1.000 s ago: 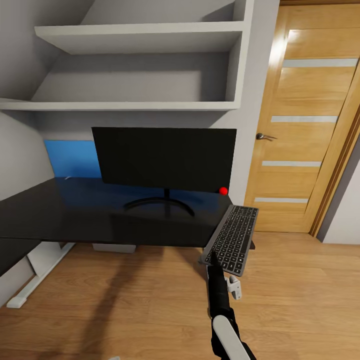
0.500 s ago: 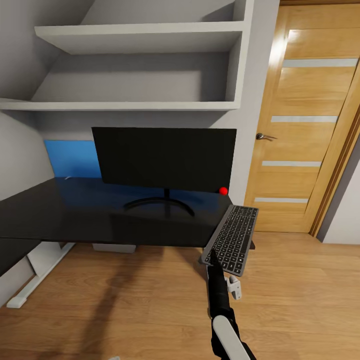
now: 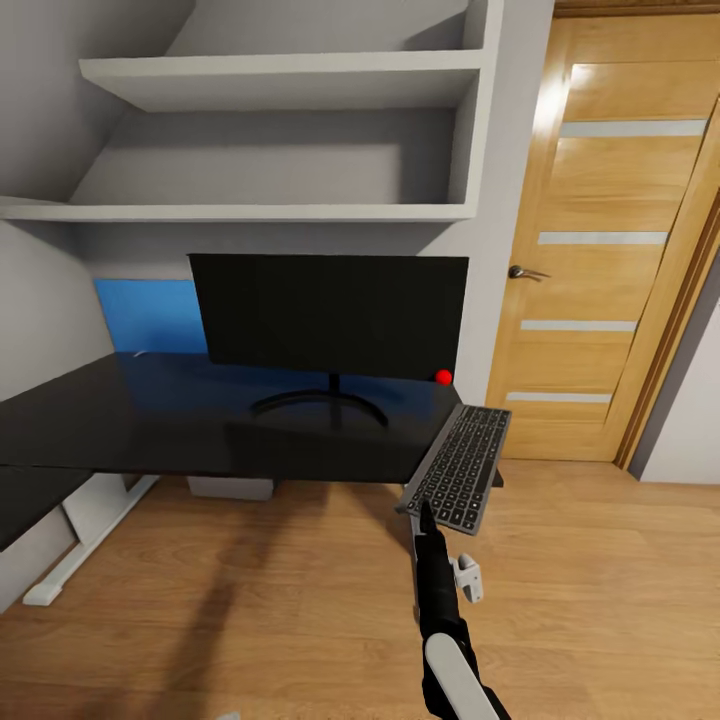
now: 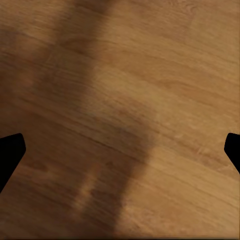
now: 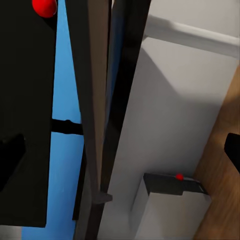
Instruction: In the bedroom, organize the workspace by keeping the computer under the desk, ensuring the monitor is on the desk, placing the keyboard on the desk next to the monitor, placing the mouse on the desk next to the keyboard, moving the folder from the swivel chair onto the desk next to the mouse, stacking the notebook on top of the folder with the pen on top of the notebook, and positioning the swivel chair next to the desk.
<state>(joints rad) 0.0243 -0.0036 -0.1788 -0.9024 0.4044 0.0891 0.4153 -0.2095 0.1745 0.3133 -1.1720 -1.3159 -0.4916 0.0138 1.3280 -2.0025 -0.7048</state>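
Closest, right arm (image 3: 440, 610) reaching forward over the wood floor (image 3: 250, 600). Right pincer (image 3: 424, 512) at the near edge of the keyboard (image 3: 458, 467), not holding it, the keyboard resting tilted on the right edge of the surface (image 3: 150, 425) and jutting over it; the fingers stand wide open. In the left wrist view, left pincer (image 4: 120, 150) spread wide over bare floor, holding nothing, only two dark finger tips (image 4: 10, 152) at the edges. Farther back, monitor (image 3: 330, 312) standing upright on the dark surface on a curved foot. Small red ball (image 3: 443, 377) beside the monitor's right lower corner. Blue panel (image 3: 150, 315) behind the monitor on the left. Grey shelves (image 3: 280, 80) above. Wooden door (image 3: 610, 250) far right, shut.
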